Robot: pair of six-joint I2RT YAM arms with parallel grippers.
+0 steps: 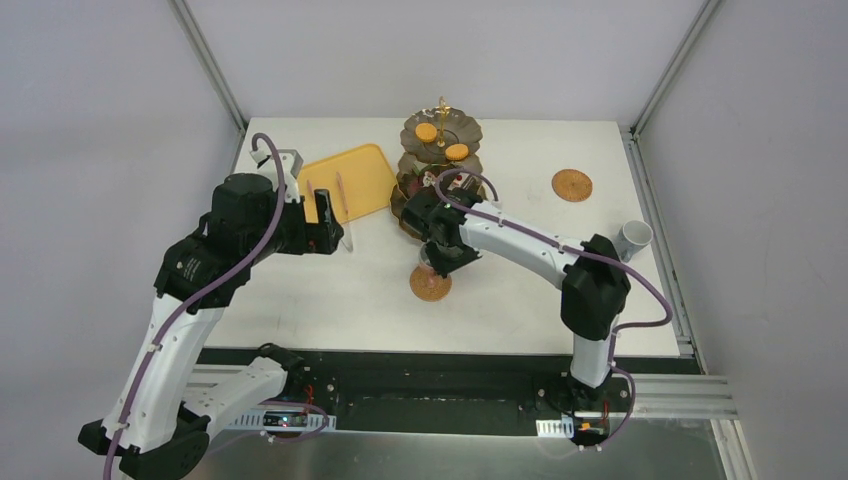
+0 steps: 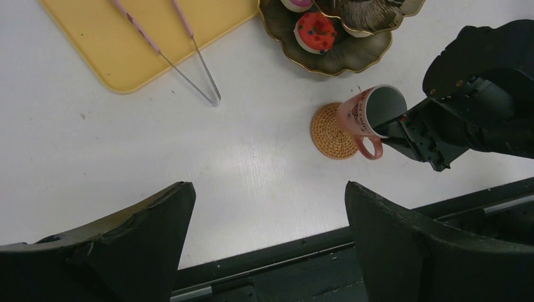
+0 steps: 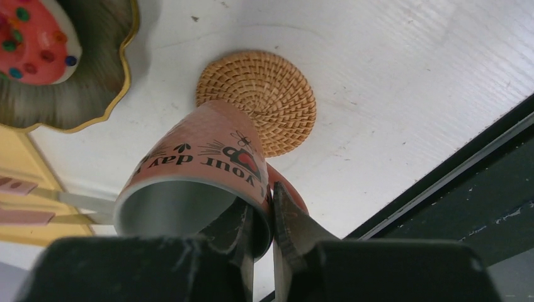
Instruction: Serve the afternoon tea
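Right gripper is pressed shut on the pink cup, one finger inside the rim, one outside beside the handle. The cup is tilted, base over the woven coaster just near of the stand; can't tell if it touches. Risks: the thin rim pinch could let the cup swivel. Releasing while tilted would likely tip it off the coaster's edge or drag the light coaster. Drifting far would knock the bottom tier and its red doughnut cake. Left gripper is spread wide and empty, off to the left. Blue-grey cup and second coaster sit at right, unserved.
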